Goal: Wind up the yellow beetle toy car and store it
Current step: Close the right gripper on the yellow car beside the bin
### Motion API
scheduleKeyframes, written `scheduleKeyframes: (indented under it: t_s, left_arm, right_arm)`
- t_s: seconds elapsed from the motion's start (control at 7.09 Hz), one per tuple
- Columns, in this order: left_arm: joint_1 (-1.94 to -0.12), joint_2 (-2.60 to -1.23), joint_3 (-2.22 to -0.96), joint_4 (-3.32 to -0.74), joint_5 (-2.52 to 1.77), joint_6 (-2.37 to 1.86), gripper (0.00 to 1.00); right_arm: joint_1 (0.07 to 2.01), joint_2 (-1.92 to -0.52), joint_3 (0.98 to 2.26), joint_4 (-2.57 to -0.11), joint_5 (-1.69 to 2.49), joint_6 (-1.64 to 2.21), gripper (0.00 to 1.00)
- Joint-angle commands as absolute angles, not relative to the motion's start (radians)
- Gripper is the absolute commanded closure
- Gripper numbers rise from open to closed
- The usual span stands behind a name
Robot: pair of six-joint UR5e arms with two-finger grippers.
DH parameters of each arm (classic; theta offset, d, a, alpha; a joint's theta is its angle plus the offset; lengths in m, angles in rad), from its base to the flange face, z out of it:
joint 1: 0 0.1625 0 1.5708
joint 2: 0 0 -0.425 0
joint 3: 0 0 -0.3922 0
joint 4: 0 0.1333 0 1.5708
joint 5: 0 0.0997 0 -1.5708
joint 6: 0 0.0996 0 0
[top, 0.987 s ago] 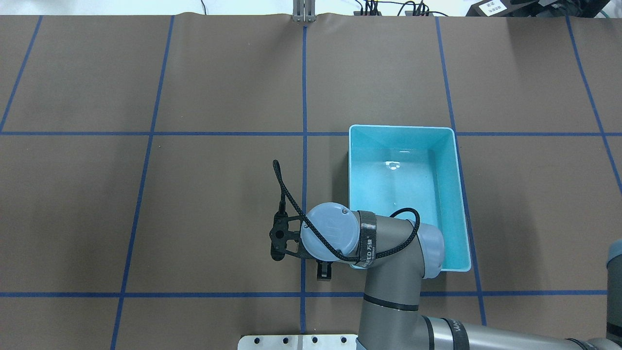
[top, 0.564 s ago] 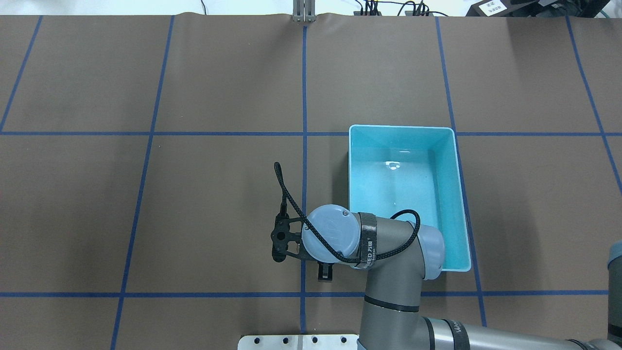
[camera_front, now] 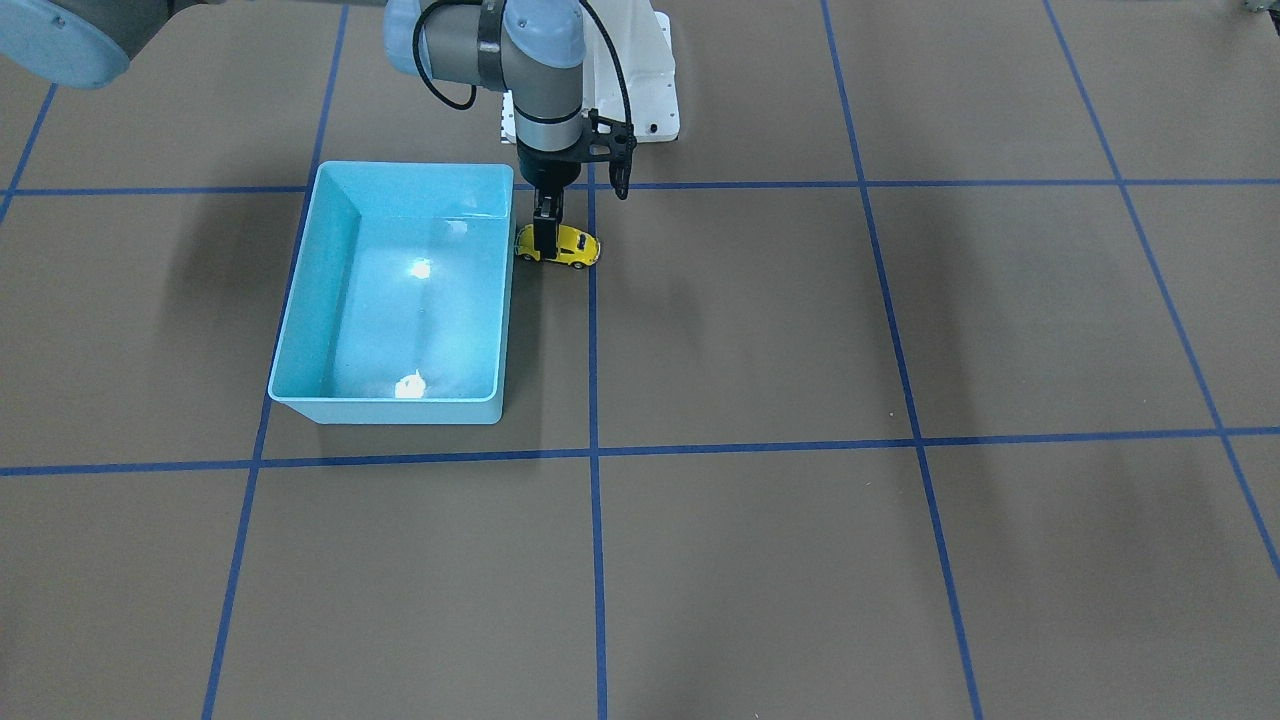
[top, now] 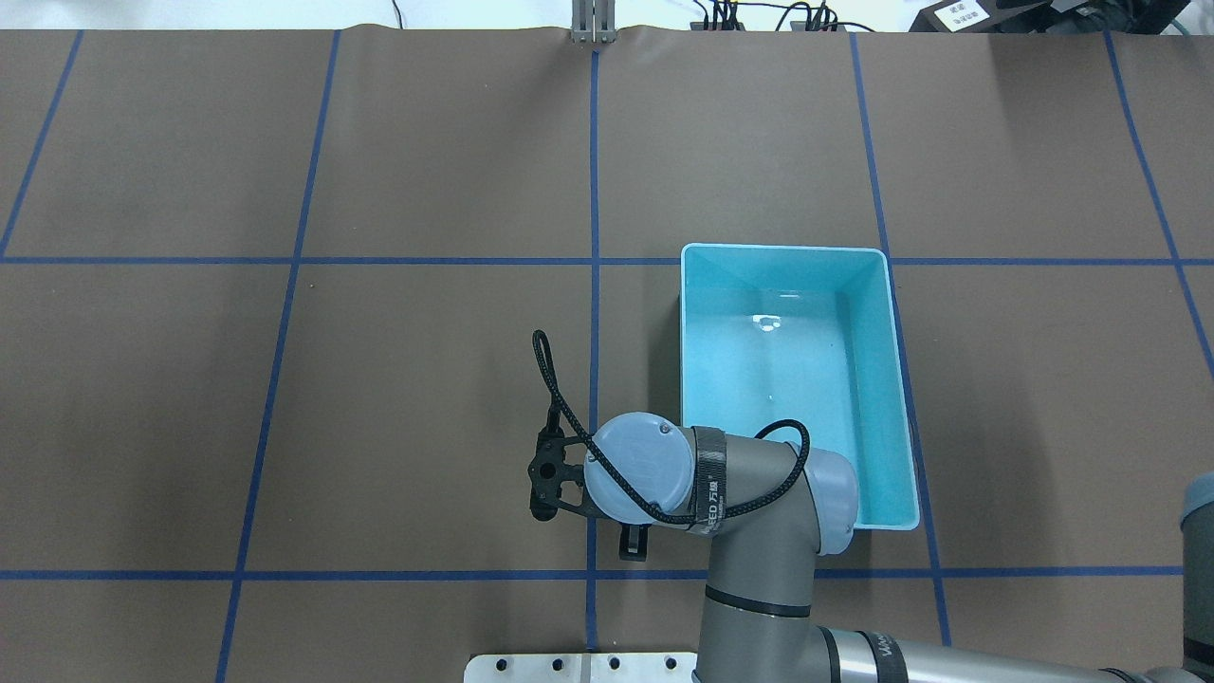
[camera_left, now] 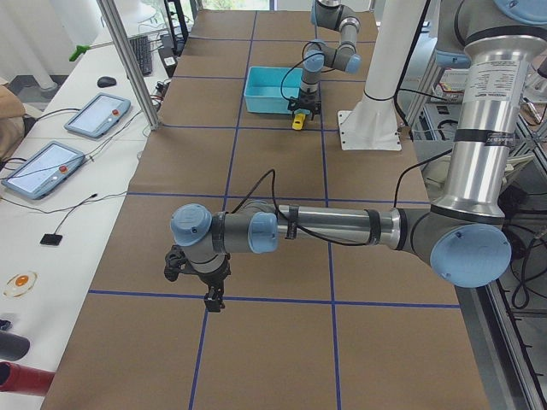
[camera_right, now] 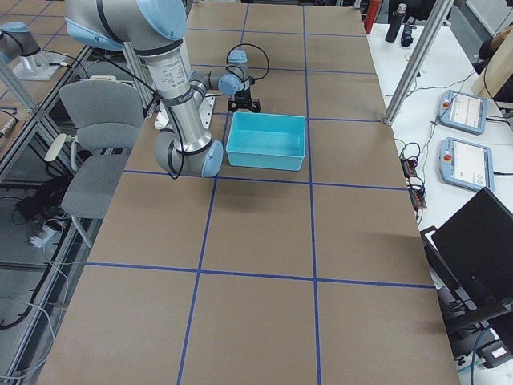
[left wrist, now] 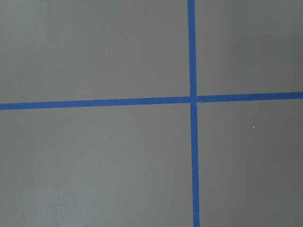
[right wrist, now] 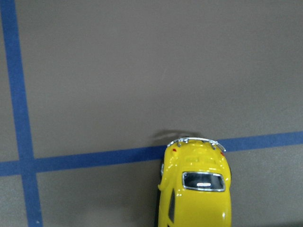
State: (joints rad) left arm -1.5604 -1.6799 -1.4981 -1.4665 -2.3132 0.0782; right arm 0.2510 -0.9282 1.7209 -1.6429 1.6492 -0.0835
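Observation:
The yellow beetle toy car stands on the brown mat just beside the light-blue bin, its wheels down and its tail over a blue tape line. My right gripper comes straight down on the car's middle and is still open. The right wrist view shows the car at the bottom edge. From overhead the wrist hides the car, and only one finger sticks out. My left gripper hangs over bare mat far away; I cannot tell its state.
The bin holds nothing but light glare. The white base plate lies behind the car. An upright post and a side table with tablets stand past the mat's edge. Blue tape lines cross the mat.
The right wrist and its finger have shifted slightly toward the robot's base in the overhead view. The bin has not moved.

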Motion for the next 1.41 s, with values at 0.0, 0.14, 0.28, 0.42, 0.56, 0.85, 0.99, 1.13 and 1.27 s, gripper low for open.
scheduleKeyframes:
  t_s: [0.0,0.14,0.28,0.42,0.56,0.85,0.99,1.13,1.27]
  left_arm:
    - [-1.562,-1.678,-1.499,-1.466,-2.313,0.077,0.00]
    - [-1.562,-1.678,-1.499,-1.466,-2.313,0.077,0.00]
    - [-1.562,-1.678,-1.499,-1.466,-2.313,0.077,0.00]
    - [-1.563,-1.677,-1.499,-1.466,-2.313,0.078,0.00]
    - [-1.563,-1.672,-1.500,-1.466,-2.313,0.078,0.00]
    - [-1.563,-1.672,-1.500,-1.466,-2.313,0.078,0.00]
    - [-1.563,-1.672,-1.500,-1.466,-2.313,0.078,0.00]
    - [-1.563,-1.672,-1.500,-1.466,-2.313,0.078,0.00]
    - [-1.563,-1.672,-1.500,-1.466,-2.313,0.078,0.00]
  right_arm:
    - [0.249,-0.927,1.718,-1.643,1.649,-0.083,0.40]
    - [0.249,-0.922,1.718,-1.643,1.644,-0.083,0.94]
    - [0.247,-0.919,1.718,-1.643,1.638,-0.081,1.00]
    - [0.247,-0.914,1.720,-1.643,1.637,-0.078,1.00]
    - [0.248,-0.902,1.726,-1.643,1.641,-0.037,1.00]
    - [0.277,-0.833,1.729,-1.654,1.682,-0.035,1.00]
    - [0.334,-0.784,1.730,-1.689,1.750,-0.044,1.00]
    - [0.375,-0.720,1.744,-1.818,1.811,-0.060,1.00]
    - [0.411,-0.709,1.803,-1.907,1.830,-0.105,1.00]
